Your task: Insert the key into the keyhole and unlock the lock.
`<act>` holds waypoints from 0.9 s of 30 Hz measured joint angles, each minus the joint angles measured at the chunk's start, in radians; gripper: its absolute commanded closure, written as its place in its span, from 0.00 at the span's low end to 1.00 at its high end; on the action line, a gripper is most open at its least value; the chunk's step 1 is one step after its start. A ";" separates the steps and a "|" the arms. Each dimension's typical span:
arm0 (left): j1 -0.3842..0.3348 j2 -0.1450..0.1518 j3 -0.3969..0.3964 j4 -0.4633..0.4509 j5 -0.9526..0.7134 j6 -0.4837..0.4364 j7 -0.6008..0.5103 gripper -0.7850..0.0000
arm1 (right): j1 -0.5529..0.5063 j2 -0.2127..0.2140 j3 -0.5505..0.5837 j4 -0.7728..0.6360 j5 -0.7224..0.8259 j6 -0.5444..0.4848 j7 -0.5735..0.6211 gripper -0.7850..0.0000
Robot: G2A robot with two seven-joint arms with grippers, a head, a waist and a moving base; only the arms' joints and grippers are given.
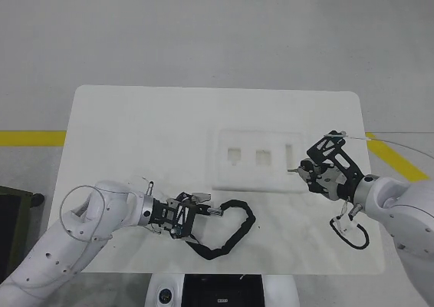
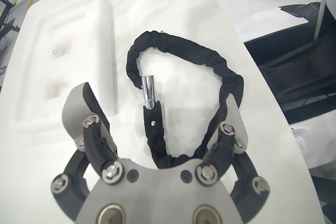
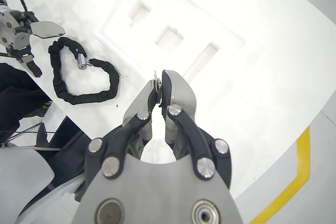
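A black fabric-covered chain lock (image 1: 240, 205) lies in a loop on the white table near its front edge. Its silver lock cylinder (image 2: 148, 89) lies inside the loop, and its keyhole end (image 3: 82, 65) faces my right wrist camera. My left gripper (image 2: 160, 101) is open at the loop, one finger on each side of the chain's sleeve end and the cylinder. My right gripper (image 3: 158, 83) hovers over the near edge of the foam tray, shut on a small metal key (image 3: 157, 85). The key's blade (image 1: 292, 168) sticks out toward the tray.
A white foam tray (image 1: 259, 180) with three cut-out recesses lies mid-table, just beyond the chain. The left gripper (image 3: 34, 49) also appears in the right wrist view. The chain and part of the tray lie between the two grippers. Yellow floor tape (image 1: 18, 138) runs beside the table.
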 measured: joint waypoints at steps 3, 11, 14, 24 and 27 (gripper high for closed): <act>-0.030 -0.010 0.029 0.023 0.004 0.004 -0.003 0.00 | 0.000 0.000 0.000 0.000 0.000 0.000 0.000 1.00; -0.097 -0.033 0.093 0.064 0.067 0.061 -0.053 0.00 | 0.000 0.000 0.000 0.000 0.000 0.000 0.000 1.00; -0.112 -0.039 0.109 0.075 0.066 0.048 -0.057 0.00 | 0.000 0.000 0.000 0.000 0.000 0.000 0.000 1.00; -0.131 -0.046 0.150 0.065 0.091 0.010 -0.049 0.00 | 0.000 0.000 0.000 0.000 0.000 0.000 0.000 1.00; -0.139 -0.049 0.156 0.082 0.062 -0.025 -0.046 0.00 | 0.000 0.000 0.000 0.000 0.000 0.000 0.000 1.00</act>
